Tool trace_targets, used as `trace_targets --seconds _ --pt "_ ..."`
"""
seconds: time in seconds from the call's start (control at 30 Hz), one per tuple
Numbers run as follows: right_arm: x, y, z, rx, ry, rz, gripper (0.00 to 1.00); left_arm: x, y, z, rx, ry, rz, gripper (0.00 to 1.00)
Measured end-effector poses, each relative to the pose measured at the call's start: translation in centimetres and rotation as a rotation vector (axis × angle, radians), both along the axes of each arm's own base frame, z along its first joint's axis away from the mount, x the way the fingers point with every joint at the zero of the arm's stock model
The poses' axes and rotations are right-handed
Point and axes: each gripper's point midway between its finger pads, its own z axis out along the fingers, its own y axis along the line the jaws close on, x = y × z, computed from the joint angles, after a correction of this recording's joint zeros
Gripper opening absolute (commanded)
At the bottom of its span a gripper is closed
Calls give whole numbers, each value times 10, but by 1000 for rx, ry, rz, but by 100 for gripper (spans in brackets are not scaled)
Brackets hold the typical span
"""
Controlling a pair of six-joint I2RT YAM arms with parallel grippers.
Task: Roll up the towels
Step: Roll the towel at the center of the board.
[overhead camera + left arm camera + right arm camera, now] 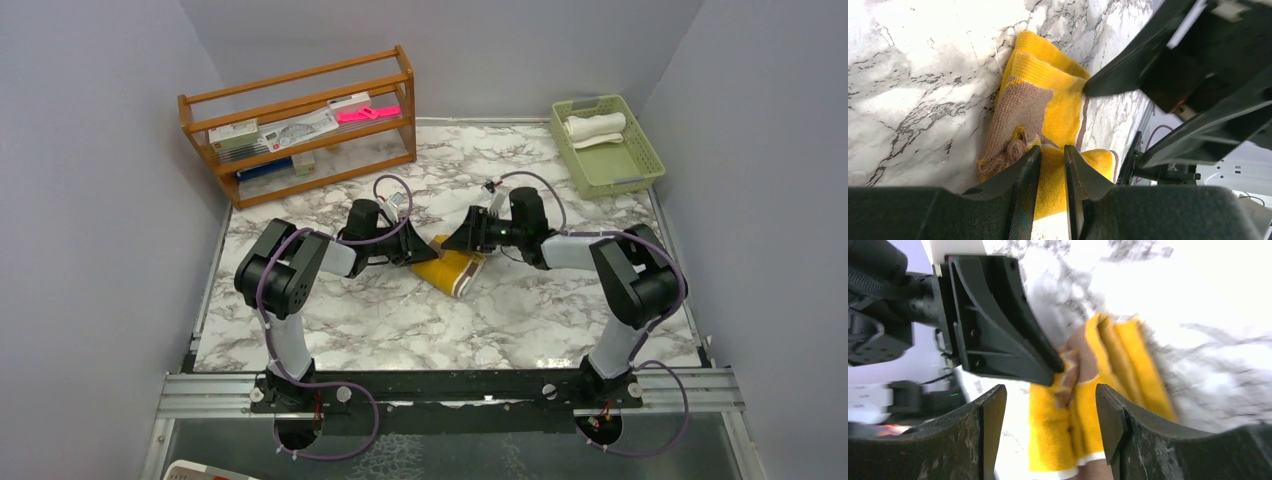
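Left gripper (1052,151) pinched yellow towel (1060,110); right gripper (1050,390) gaped wide.
A tight roll likely needed right's grip at 1 o'clock.

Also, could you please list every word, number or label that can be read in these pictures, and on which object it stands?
No text can be read anywhere.
Print on the pale boxes in the wooden rack: too small to read.
The pink item in the rack: no legible marks.
The object at the bottom-left edge: a red mark, blurred.
The yellow towel: no label visible.
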Motion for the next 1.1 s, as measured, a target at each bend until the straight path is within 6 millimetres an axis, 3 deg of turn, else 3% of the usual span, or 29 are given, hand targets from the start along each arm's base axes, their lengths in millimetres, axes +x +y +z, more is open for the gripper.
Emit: trace_targets --seconds 0.1,0.2,0.27,0.4,0.5,0.63,0.77,0.9,1.1 --pt "23 -11 19 -110 -223 -28 66 0 -1 -1 4 -13 2 27" --pt "28 -21 34 -220 -440 -32 66 1 -1 -2 7 -19 4 27" --pt "13 -17 44 -298 -632 21 67 1 -2 -2 10 -23 5 27" --pt "-39 25 57 -382 -989 244 66 2 -2 -3 15 -30 3 27" --pt "-59 41 48 -448 -1135 356 66 2 -2 -3 18 -35 0 27" --pt "-60 42 22 -583 -1222 437 63 2 -2 -4 24 -41 -5 27" --pt "-59 35 -5 -718 -1257 513 62 3 -3 -4 32 -45 -11 27" --pt "-55 28 -12 -804 -1293 539 58 4 -3 -4 46 -49 -20 27" --pt "-49 17 -26 -905 -1275 568 41 5 -4 -4 66 -46 -33 27"
